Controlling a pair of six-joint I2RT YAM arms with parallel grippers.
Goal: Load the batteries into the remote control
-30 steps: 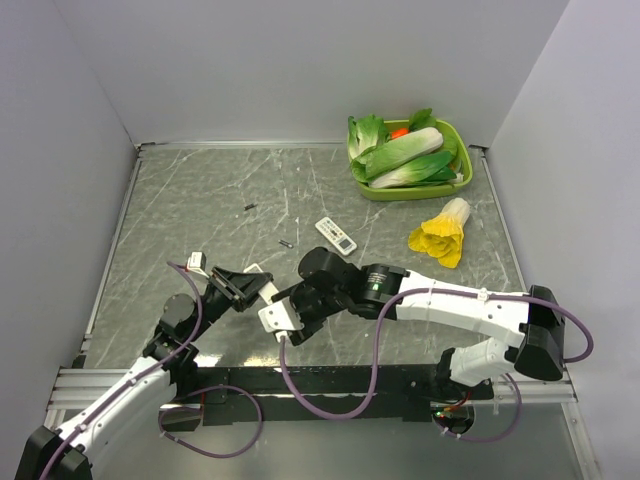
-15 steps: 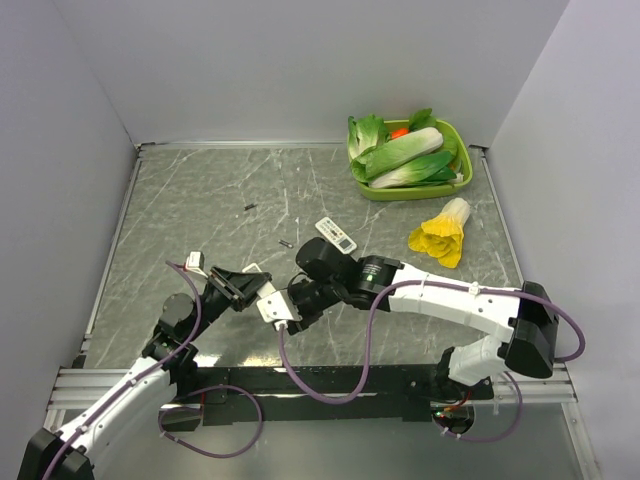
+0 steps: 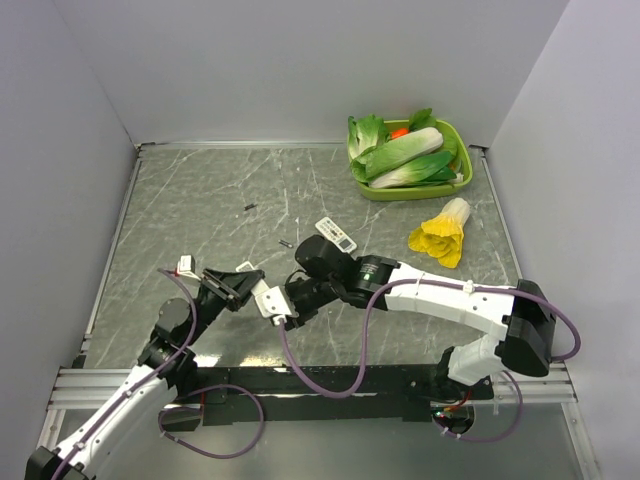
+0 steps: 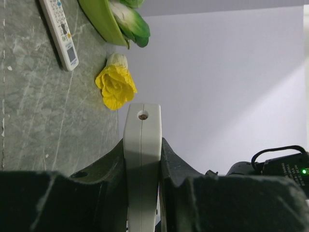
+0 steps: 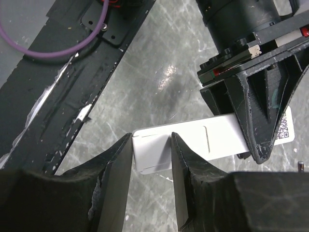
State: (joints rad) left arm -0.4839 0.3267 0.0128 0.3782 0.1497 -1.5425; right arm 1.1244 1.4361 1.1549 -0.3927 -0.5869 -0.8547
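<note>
The right gripper [image 3: 271, 300] slides left and away from the near edge, closing the gap it had a second ago. Now it's right up against the left gripper [image 3: 236, 285], and in its own wrist view its fingers [image 5: 113, 183] stand either side of the end of the remote control [image 5: 207, 137]. The right arm [image 3: 440, 298] stretches to follow: the wrist joint creeps left and farther out, the black elbow [image 3: 525, 338] swings left, and the purple cable [image 3: 322, 395] beneath it pulls up into a shallower loop. The left gripper nudges a touch left and farther with the remote, and the white tag [image 3: 185, 265] behind it drifts left.
</note>
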